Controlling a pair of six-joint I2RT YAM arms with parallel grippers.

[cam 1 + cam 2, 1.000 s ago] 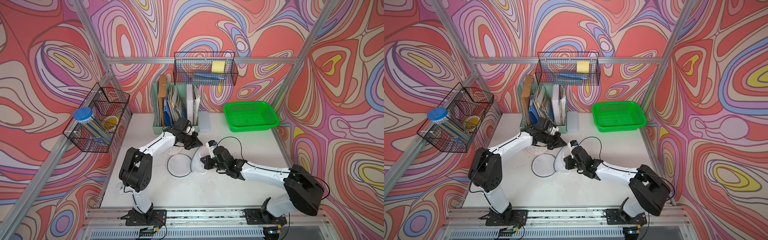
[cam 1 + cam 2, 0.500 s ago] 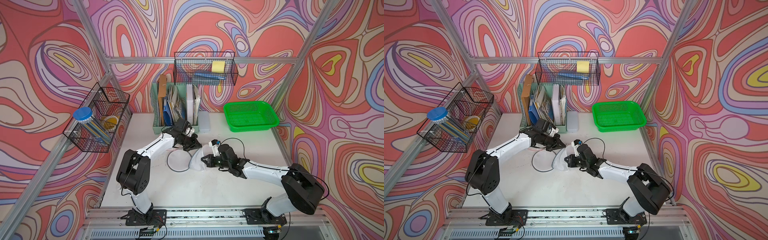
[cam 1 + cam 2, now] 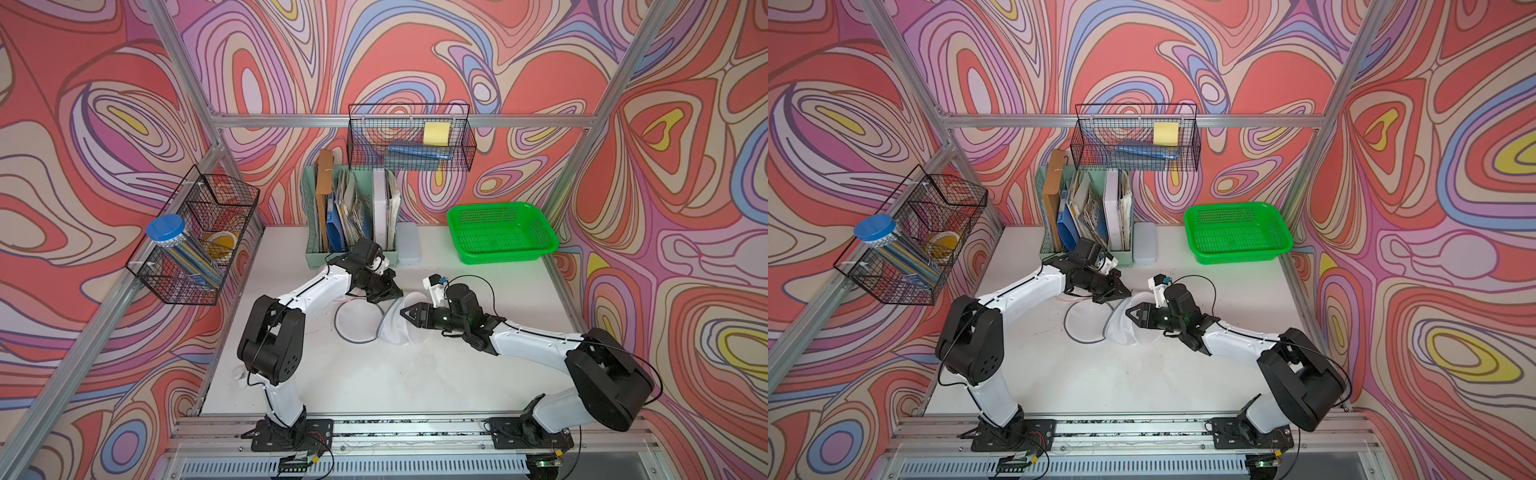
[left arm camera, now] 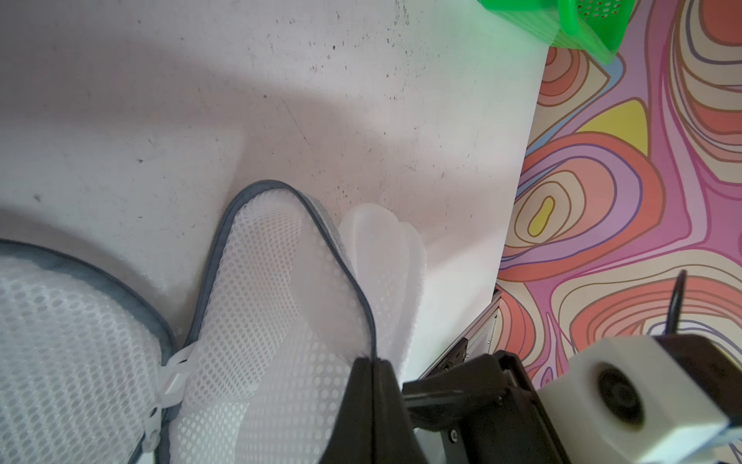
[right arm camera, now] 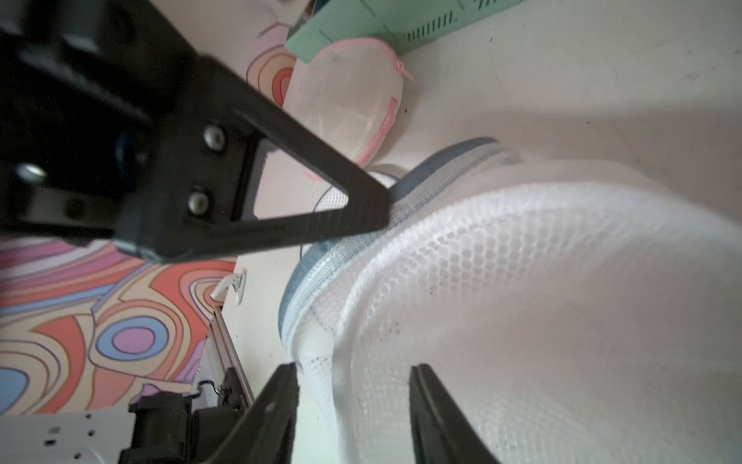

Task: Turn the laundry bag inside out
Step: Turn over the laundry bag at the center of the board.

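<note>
The laundry bag (image 3: 397,330) is white mesh with a grey zip rim and lies mid-table in both top views (image 3: 1121,328). One flap of it lies flat as a ring (image 3: 357,322), and the rest bulges beside it. My left gripper (image 4: 371,363) is shut on the grey rim (image 4: 321,219) and holds that edge up; it also shows in a top view (image 3: 395,293). My right gripper (image 5: 353,367) is open. Its fingers (image 5: 287,377) stand apart on either side of a fold of mesh (image 5: 522,281) without pinching it. The two grippers almost meet over the bag (image 3: 1127,303).
A second mesh bag with pink trim (image 5: 345,100) lies behind the left arm by the mint file organizer (image 3: 353,216). A clear box (image 3: 409,247) and a green basket (image 3: 500,237) stand at the back. Wire baskets (image 3: 195,241) hang on the walls.
The right gripper's jaws were together on the mesh and now stand apart. The left gripper has kept its hold on the rim. The bag has barely shifted.
</note>
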